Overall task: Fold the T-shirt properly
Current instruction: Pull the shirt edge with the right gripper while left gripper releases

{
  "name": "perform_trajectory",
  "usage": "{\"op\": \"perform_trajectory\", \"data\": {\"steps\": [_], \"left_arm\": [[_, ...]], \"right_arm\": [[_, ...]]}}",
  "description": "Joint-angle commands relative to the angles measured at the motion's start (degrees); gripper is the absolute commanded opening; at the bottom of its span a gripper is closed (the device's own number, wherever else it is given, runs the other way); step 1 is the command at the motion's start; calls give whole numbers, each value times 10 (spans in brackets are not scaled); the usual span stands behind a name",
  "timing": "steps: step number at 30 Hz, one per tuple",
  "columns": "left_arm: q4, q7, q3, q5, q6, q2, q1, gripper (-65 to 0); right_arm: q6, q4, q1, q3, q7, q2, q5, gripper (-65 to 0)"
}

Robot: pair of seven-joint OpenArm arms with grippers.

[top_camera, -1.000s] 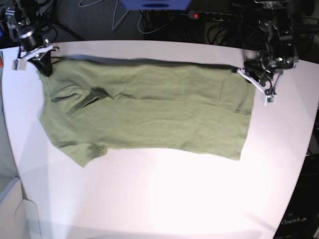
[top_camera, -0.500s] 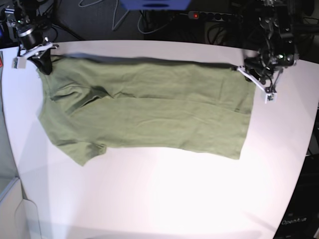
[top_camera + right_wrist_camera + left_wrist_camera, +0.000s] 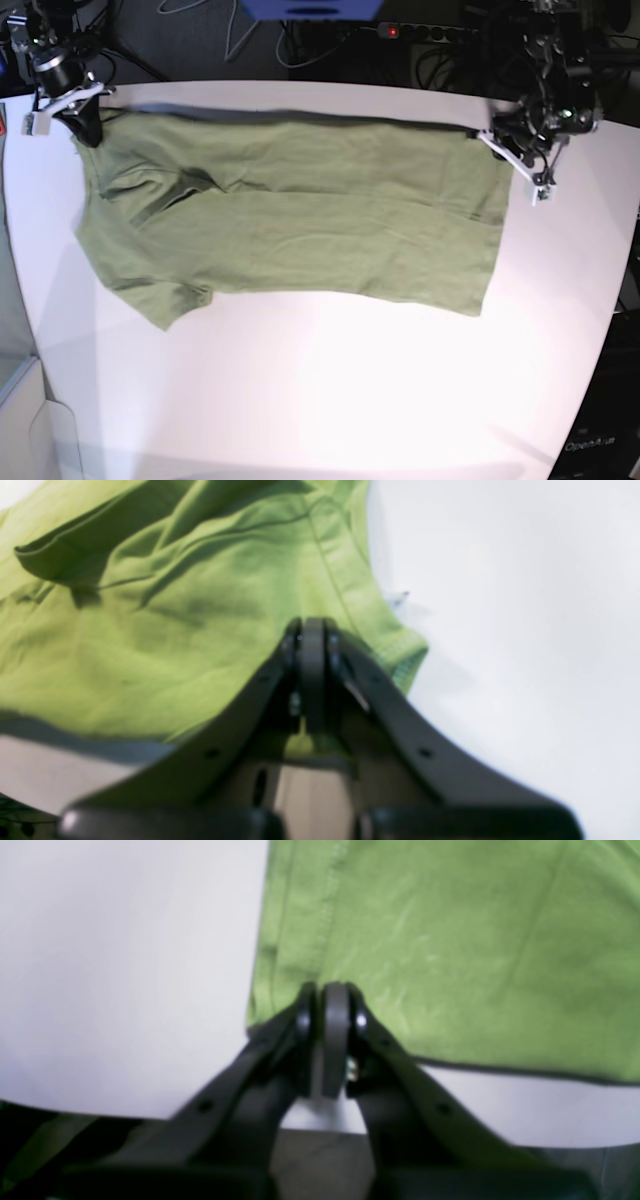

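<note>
- Base view: we count one T-shirt (image 3: pixel 300 220), olive, soft and wrinkled, spread on one white table (image 3: pixel 330 400).
- Two grippers: left gripper (image 3: pixel 497 141) and right gripper (image 3: pixel 88 128), both clamped on its far corners.

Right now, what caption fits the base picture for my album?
Two arms pinch the far corners of a green T-shirt spread on a white table.

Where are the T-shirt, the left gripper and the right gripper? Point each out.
T-shirt (image 3: pixel 300 220): base view, middle of the flat body.
left gripper (image 3: pixel 327 990): left wrist view, closed fingertips pinching the hem corner.
right gripper (image 3: pixel 310 625): right wrist view, closed fingertips clamped on the cloth's edge.
</note>
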Motion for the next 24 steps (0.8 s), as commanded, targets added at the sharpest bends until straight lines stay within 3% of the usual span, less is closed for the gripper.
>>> {"op": "perform_trajectory", "data": {"steps": [1,21,24], "left_arm": [[-8,76,3,22,5,1,19,-617],[4,33,3,26,5,1,4,-617],[6,33,2,26,5,1,0,-617]], "right_arm": [[-23,-9,-17,-3,-75,7,-25,-647],[-22,-1,-18,-7,60,4,-24,-647],[2,-1,-25,-4,77,4,-24,-647]]}}
